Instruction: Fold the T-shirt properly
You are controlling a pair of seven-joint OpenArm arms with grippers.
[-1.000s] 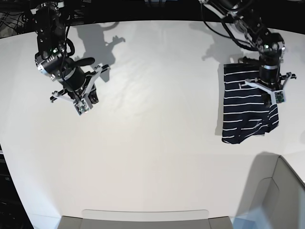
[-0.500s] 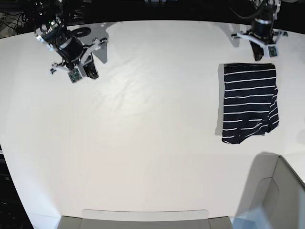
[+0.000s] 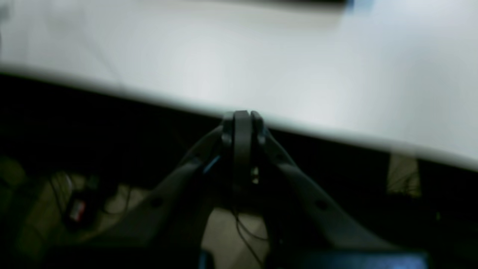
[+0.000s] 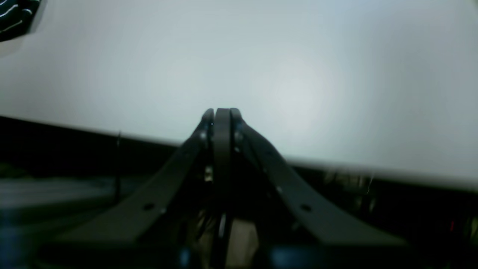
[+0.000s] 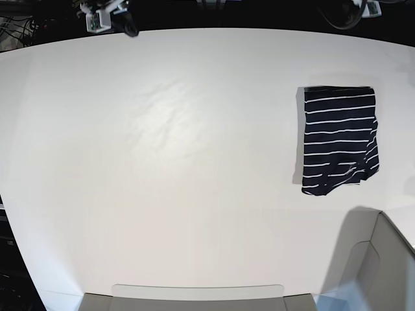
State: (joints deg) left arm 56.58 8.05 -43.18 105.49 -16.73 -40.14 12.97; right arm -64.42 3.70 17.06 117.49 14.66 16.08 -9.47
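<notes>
So the white tabletop [image 5: 194, 194] is mostly bare, with the T-shirt [image 5: 338, 139] laid folded near its right edge. Soft, light, floppy fabric is expected; corners or hems are best pinched. Left claw [image 3: 242, 121] and right claw [image 4: 221, 117] are seen pressed together, nothing held.

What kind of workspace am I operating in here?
Probably a lab robot bench: a broad white table, dark cabling behind its far edge, and only the folded T-shirt lying on it.

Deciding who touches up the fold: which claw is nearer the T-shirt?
Left. The left claw sits just beyond the T-shirt's far edge; the right claw is across the table, at the opposite far corner.
</notes>
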